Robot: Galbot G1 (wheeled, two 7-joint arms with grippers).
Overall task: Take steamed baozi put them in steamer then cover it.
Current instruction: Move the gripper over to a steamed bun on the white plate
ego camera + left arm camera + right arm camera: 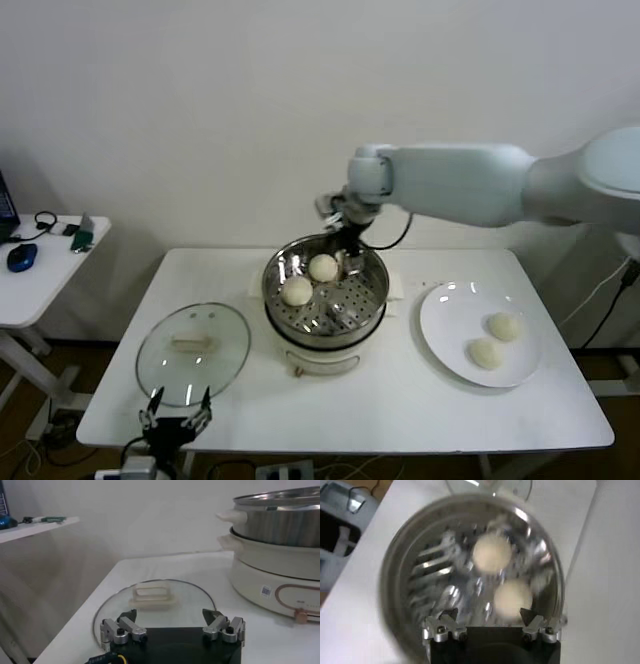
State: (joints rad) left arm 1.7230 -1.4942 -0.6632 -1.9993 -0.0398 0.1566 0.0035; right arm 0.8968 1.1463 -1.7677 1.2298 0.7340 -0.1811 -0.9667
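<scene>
The right gripper is hovering over the far side of the steamer, jaws spread wide and gripping nothing. Two steamed baozi are sitting inside the basket, close beside each other; two more are waiting on the white plate to the right.

Risk: the nearer bun is lying almost directly beneath the open fingers, so a careless lift could be clipping it or the steel rim. The buns are looking soft and smooth; a hard pinch on the next pick would probably be denting them.

The cover is lying flat on the table, left of the steamer. The left gripper is idling at the cover's near edge, jaws apart.
</scene>
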